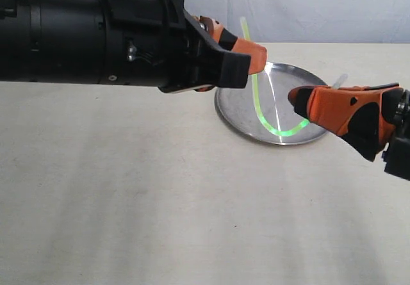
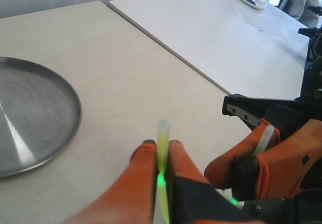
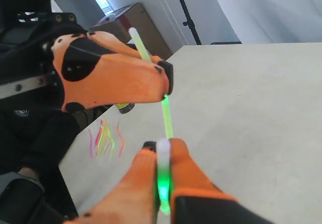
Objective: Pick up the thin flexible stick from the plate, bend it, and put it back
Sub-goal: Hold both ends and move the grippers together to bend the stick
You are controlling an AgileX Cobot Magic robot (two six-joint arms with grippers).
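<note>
The left claw [image 1: 246, 61] was clenched on the stick [image 1: 259, 109] near one end, with a pale tip poking up past its fingers. From there the stick dropped, swept round in a glowing green U, and rose to the right. Its long axis thus ran claw to claw across the scene, the loop sagging lowest in the middle. In the exterior view that loop showed against the plate [image 1: 237, 115], which lay on the bench [image 1: 128, 189]. The loop's bottom hung clear of the metal. The right claw [image 1: 296, 97] was clenched on the other end, the second pale tip sticking out past it. The bend looked done. Putting the stick back would turn on the plate lying below and between the claws, neither arm nearer. Both would need to lower together, then let go.
</note>
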